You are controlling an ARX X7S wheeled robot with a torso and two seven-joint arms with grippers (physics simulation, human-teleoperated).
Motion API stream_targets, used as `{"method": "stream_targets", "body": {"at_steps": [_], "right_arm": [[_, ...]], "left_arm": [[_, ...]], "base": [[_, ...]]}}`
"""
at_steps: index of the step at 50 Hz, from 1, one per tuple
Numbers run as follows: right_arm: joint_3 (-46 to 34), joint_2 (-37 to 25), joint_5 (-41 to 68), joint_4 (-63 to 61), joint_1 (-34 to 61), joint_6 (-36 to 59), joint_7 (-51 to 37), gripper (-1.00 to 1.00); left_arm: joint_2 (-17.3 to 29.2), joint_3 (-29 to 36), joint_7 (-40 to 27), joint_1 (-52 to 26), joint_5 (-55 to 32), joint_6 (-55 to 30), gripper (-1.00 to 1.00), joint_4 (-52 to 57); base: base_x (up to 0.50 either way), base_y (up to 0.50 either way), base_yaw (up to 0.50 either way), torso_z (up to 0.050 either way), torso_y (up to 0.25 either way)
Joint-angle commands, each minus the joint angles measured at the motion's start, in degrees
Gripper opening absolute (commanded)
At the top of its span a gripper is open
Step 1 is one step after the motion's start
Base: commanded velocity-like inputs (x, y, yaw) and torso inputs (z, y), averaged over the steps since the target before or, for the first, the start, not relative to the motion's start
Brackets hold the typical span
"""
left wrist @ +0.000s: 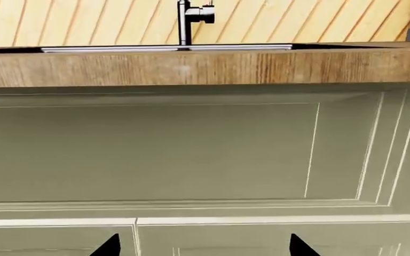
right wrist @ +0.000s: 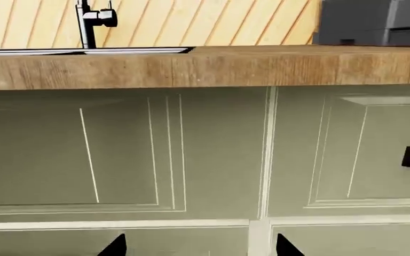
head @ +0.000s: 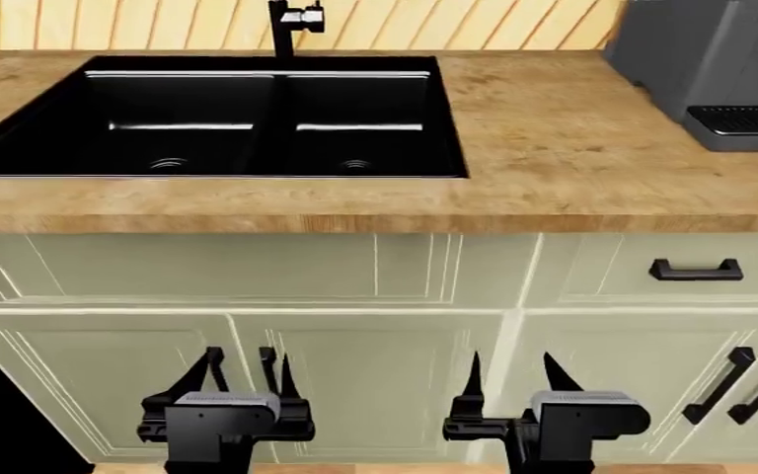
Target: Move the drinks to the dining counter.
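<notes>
No juice carton, no brown paper cup and no white stone dining counter shows in any view. My left gripper (head: 245, 367) is open and empty, held low in front of the pale green cabinet doors (head: 352, 375). My right gripper (head: 508, 370) is also open and empty, beside it at the same height. In the left wrist view the left gripper (left wrist: 203, 246) faces the cabinet front, with only its dark fingertips (left wrist: 109, 246) showing. In the right wrist view the right gripper (right wrist: 199, 246) faces the cabinet front likewise.
A brown wood-grain worktop (head: 564, 148) runs across ahead with a black double sink (head: 221, 118) and a dark tap (head: 287, 25). A grey coffee machine (head: 715, 69) stands at the back right. Drawer and door handles (head: 695, 269) are at the right.
</notes>
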State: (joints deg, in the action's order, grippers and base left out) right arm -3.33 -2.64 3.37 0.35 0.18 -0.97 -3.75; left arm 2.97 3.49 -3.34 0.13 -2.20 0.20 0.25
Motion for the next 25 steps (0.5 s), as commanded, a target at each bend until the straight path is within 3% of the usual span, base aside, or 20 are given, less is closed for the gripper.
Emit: {"method": "stream_targets", "body": {"at_steps": [1,8,25], "right_arm": [[-1.3,-1.2,1.3,0.0,-0.1,0.0,-1.3,1.0],[-1.8,-1.7,2.9,-0.1,-0.1,0.0,-1.2,1.0],[-2.1,-2.5,6.8,0.0,0.1,0.9,-1.3,1.0]], "left_arm": [[1.0,1.4,-1.4,0.1,-0.8,0.0,1.0,0.1],[1.5,2.0,-2.0,0.0,-1.1,0.1,1.0,0.1],[2.7,3.4,-3.4,0.1,-1.9,0.4,1.0,0.1]], "base": [[-0.46,-0.39,0.0,0.0,0.0],[-0.4,-0.44,0.0,0.0,0.0],[-0.14,-0.5,0.0,0.0,0.0]]}}
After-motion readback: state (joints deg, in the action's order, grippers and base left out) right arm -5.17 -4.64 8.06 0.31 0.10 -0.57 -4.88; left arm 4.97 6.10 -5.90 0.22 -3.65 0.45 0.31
